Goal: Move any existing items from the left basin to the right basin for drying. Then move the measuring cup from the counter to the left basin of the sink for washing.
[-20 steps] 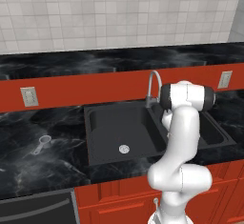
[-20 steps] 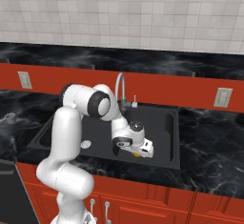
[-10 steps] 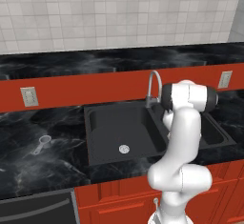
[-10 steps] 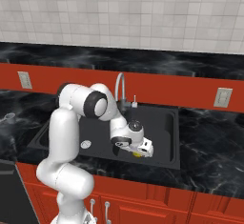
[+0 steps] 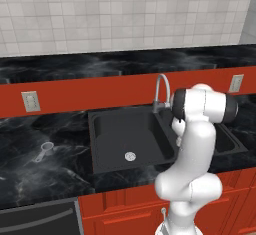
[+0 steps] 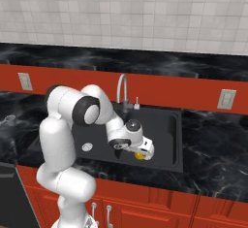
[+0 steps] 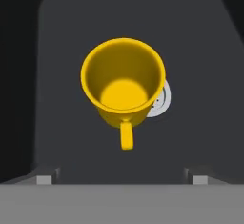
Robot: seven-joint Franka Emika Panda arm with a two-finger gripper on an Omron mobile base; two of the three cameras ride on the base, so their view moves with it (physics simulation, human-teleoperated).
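The yellow mug (image 7: 123,85) stands upright on the floor of the narrower right basin (image 7: 200,75), handle toward the bottom of the hand view, partly covering the silver drain (image 7: 161,105). My gripper (image 7: 122,178) hangs right above it, open, both fingertips (image 7: 45,178) wide of the mug and not touching it. From the right base view the gripper (image 6: 144,149) is low in the right basin (image 6: 164,127) with the mug (image 6: 139,155) just under it. The wide left basin (image 5: 117,131) holds nothing. The measuring cup (image 5: 46,148) lies on the counter (image 5: 30,174) left of the sink.
The grey gooseneck faucet (image 5: 160,88) rises behind the divider, close to my forearm. My white arm (image 5: 197,144) hides most of the right basin in the left base view. A red backsplash with outlets (image 5: 30,101) runs behind the counter.
The jaws have opened wide and let go of the yellow mug, which now stands on the right basin's floor. The arm has drawn back a little.
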